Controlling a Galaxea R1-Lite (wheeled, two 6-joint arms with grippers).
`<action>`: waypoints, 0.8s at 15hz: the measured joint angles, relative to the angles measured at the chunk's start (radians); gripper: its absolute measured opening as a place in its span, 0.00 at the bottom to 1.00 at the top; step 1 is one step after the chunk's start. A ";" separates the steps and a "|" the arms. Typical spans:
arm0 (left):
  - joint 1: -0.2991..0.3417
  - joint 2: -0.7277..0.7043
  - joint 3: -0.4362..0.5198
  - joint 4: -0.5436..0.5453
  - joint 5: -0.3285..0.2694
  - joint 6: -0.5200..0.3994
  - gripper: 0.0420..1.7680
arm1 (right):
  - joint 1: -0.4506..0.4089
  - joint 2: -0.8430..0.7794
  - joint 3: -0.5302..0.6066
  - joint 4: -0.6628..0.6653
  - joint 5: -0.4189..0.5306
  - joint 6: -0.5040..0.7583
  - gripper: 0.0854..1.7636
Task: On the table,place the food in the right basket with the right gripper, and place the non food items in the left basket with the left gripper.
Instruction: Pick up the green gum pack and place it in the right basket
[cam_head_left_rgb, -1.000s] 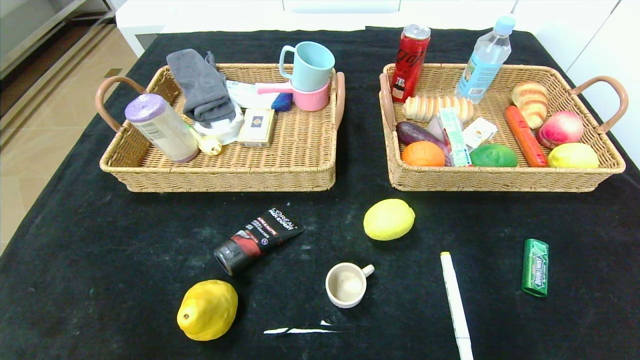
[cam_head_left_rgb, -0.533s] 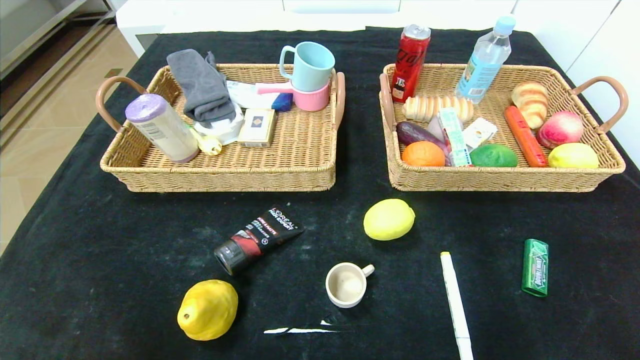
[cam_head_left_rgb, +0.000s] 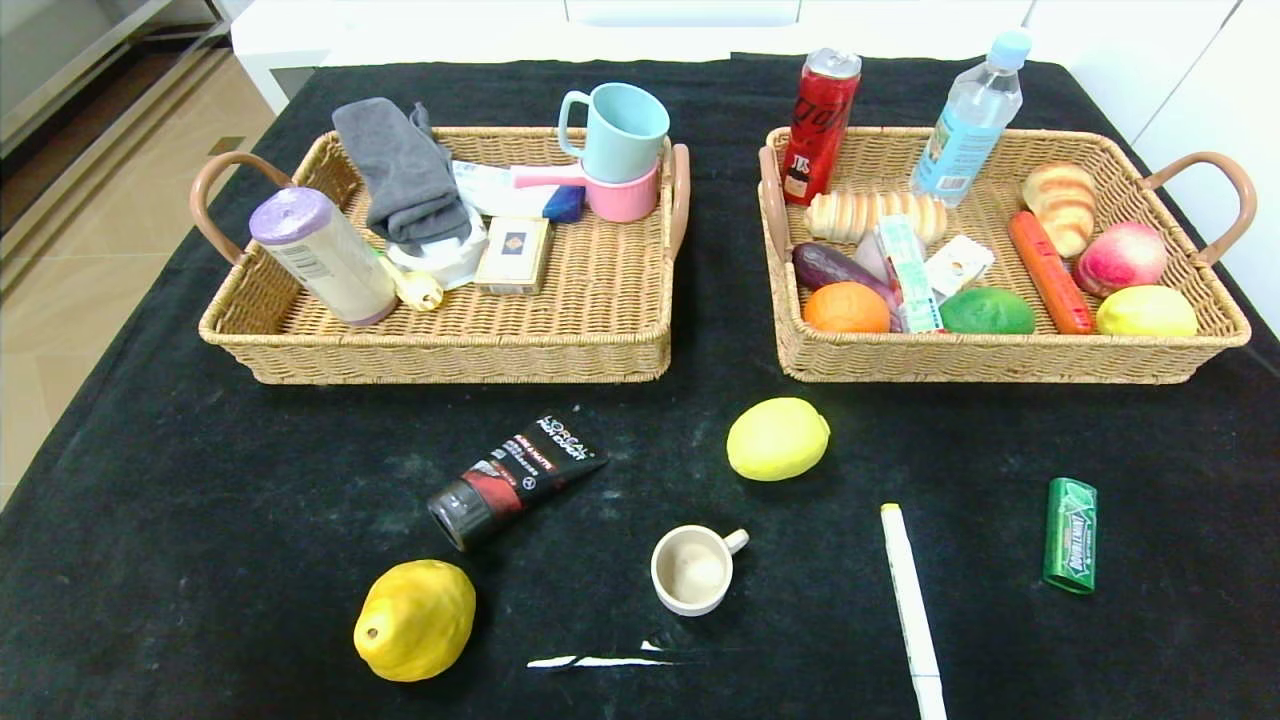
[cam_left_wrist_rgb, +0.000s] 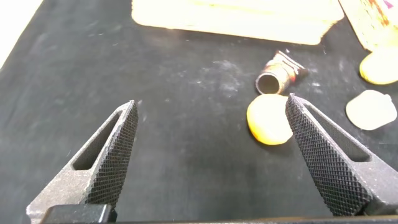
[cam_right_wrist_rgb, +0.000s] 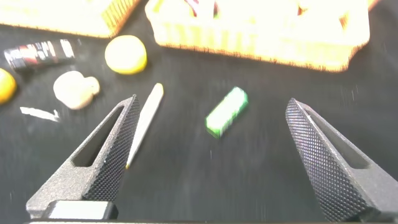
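On the black table (cam_head_left_rgb: 200, 500) lie the food: a smooth lemon (cam_head_left_rgb: 778, 439), a bumpy yellow fruit (cam_head_left_rgb: 414, 619) and a green gum pack (cam_head_left_rgb: 1070, 534). Among them lie the non food items: a black and red tube (cam_head_left_rgb: 516, 479), a cream cup (cam_head_left_rgb: 692, 569) and a white marker (cam_head_left_rgb: 910, 605). The left basket (cam_head_left_rgb: 450, 355) and right basket (cam_head_left_rgb: 1000, 360) stand behind. Neither gripper shows in the head view. My left gripper (cam_left_wrist_rgb: 211, 101) hangs open above bare cloth, short of the bumpy fruit (cam_left_wrist_rgb: 267, 121). My right gripper (cam_right_wrist_rgb: 211, 100) hangs open short of the gum pack (cam_right_wrist_rgb: 227, 111) and marker (cam_right_wrist_rgb: 146, 121).
The left basket holds mugs, a grey cloth (cam_head_left_rgb: 403, 168) and a purple-lidded bottle (cam_head_left_rgb: 322, 254). The right basket holds fruit, bread, a red can (cam_head_left_rgb: 822, 124) and a water bottle (cam_head_left_rgb: 968, 119). A white scuff (cam_head_left_rgb: 600, 660) marks the cloth near the front edge.
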 joint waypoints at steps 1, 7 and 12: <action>-0.016 0.047 -0.009 -0.004 0.018 0.042 0.97 | 0.000 0.054 -0.010 -0.046 0.009 0.000 0.97; -0.053 0.319 -0.162 -0.019 -0.055 0.151 0.97 | 0.097 0.341 -0.075 -0.203 0.020 -0.004 0.97; -0.192 0.543 -0.284 -0.039 -0.132 0.140 0.97 | 0.322 0.524 -0.183 -0.208 -0.131 0.000 0.97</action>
